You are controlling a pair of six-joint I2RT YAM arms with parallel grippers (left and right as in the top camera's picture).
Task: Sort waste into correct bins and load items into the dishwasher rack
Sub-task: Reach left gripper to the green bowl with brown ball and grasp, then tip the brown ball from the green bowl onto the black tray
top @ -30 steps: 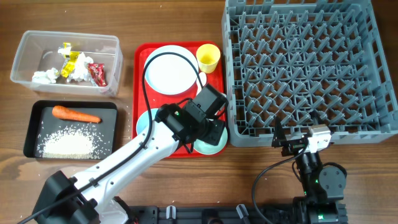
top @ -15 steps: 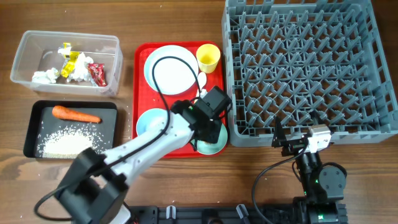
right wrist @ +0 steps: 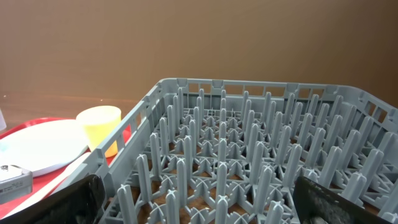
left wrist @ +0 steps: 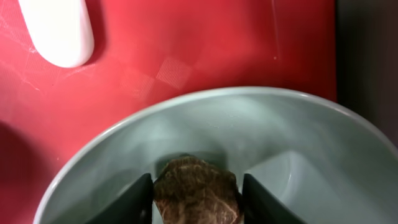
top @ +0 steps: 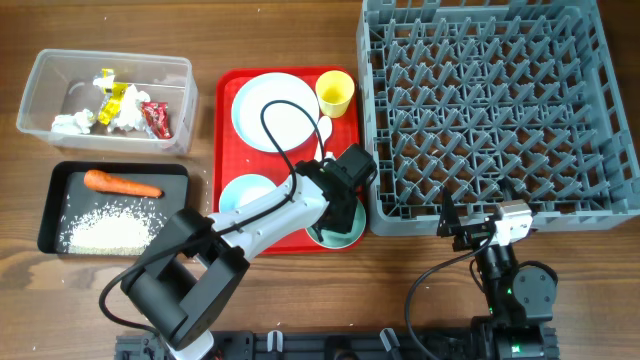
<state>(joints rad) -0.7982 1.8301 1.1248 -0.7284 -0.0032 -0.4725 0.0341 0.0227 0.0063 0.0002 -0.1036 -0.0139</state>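
Observation:
My left gripper (top: 336,216) reaches down into the mint-green bowl (top: 349,238) at the front right corner of the red serving tray (top: 227,150). In the left wrist view its fingers (left wrist: 197,199) press on both sides of the small brown food lump (left wrist: 196,186) on the bowl's floor (left wrist: 292,143). The white spoon (left wrist: 59,31) lies just beyond the bowl. My right gripper (top: 490,228) is open and empty at the near edge of the grey dishwasher rack (top: 490,100); its fingers (right wrist: 199,199) frame the pegs (right wrist: 249,155).
On the red tray are the pale-blue plate (top: 275,112), the yellow cup (top: 335,92) and the pale-blue bowl (top: 245,192). The clear tub (top: 40,75) holds wrappers (top: 155,118) and tissue (top: 70,123). The black tray (top: 55,195) holds a carrot (top: 120,183) and rice (top: 105,232).
My left gripper has moved straight down into the mint-green bowl, and the arm's elbow has swung right. The right arm has not moved.

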